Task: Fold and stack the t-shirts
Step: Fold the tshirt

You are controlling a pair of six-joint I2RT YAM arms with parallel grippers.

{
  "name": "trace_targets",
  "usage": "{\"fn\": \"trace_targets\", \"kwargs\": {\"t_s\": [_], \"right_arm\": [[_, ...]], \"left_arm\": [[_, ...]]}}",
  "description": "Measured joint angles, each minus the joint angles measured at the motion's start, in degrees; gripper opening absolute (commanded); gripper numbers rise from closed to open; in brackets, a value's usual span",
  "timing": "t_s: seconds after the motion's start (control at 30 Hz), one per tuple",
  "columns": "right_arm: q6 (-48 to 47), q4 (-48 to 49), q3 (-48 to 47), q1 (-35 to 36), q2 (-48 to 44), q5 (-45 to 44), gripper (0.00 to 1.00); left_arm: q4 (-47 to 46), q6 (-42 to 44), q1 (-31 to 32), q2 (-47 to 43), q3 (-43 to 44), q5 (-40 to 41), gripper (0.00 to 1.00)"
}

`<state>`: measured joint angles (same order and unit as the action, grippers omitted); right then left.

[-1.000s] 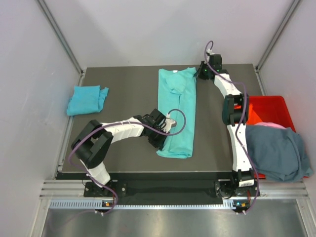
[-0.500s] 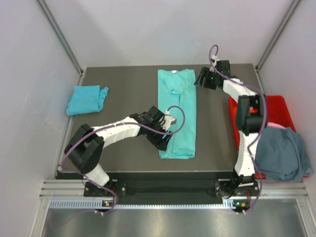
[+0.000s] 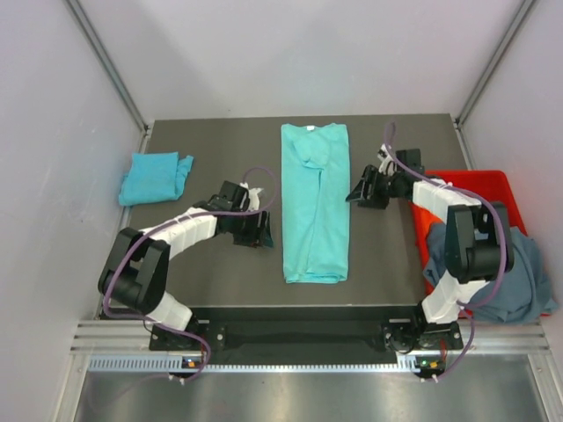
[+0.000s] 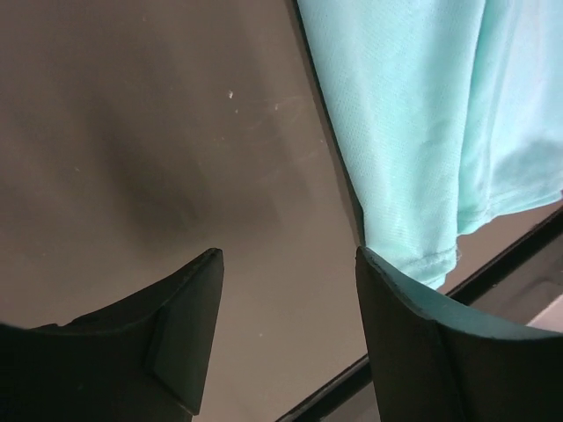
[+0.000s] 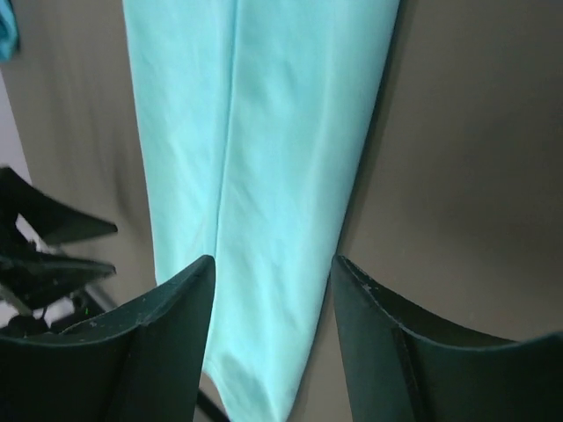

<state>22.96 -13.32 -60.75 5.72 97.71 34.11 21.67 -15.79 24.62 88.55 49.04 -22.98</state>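
Observation:
A mint-teal t-shirt (image 3: 315,206) lies folded into a long narrow strip down the middle of the table, also filling the top of the right wrist view (image 5: 264,158) and the upper right of the left wrist view (image 4: 440,114). A brighter cyan-blue t-shirt (image 3: 156,178) sits folded at the table's left edge. A slate grey-blue t-shirt (image 3: 497,272) hangs over the crate at the right. My left gripper (image 3: 260,230) stands open just left of the strip, nothing between its fingers (image 4: 189,325). My right gripper (image 3: 358,191) stands open just right of the strip, apart from it, its fingers (image 5: 163,343) empty.
The red plastic crate (image 3: 471,198) stands off the table's right edge under the grey-blue shirt, with a bit of pink cloth (image 3: 482,223) inside. The table's near edge (image 3: 264,309) runs just below the strip's end. Grey walls close in left and right.
Both grippers let go of the mint-teal shirt and opened. The left drew back leftward off the strip's lower end; the right came down from the shirt's top corner to beside its middle.

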Motion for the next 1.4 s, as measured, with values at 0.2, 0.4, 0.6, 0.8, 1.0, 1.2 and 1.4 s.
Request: {"fn": "trace_targets", "kwargs": {"t_s": [0.2, 0.4, 0.6, 0.8, 1.0, 1.2, 1.4], "right_arm": [[-1.1, -5.0, 6.1, 0.3, -0.2, 4.6, 0.52], [-3.5, -11.2, 9.7, 0.6, -0.5, 7.2, 0.55], [-6.0, -16.3, 12.2, 0.7, -3.4, 8.2, 0.55], [-7.6, -17.9, 12.2, 0.7, -2.1, 8.0, 0.52], [-8.4, -21.0, 5.4, 0.7, 6.8, 10.4, 0.47], [-8.9, -21.9, 1.9, 0.7, 10.8, 12.8, 0.4], [-9.4, -22.3, 0.2, 0.6, 13.3, 13.6, 0.29]], "left_arm": [[-3.8, -4.4, -1.4, -2.6, -2.5, -5.1, 0.59], [-6.8, -7.1, -1.8, -2.8, -4.2, -9.0, 0.55], [-7.9, -9.0, -1.8, -1.0, -4.6, -11.2, 0.54], [-9.3, -10.2, -1.8, 3.4, -4.7, -12.7, 0.53], [-9.0, -10.6, -1.8, 8.0, -1.9, -14.2, 0.5], [-8.7, -10.1, -1.8, 12.2, 2.4, -14.9, 0.44], [-7.9, -8.7, -1.8, 15.7, 5.6, -15.3, 0.28]]}}
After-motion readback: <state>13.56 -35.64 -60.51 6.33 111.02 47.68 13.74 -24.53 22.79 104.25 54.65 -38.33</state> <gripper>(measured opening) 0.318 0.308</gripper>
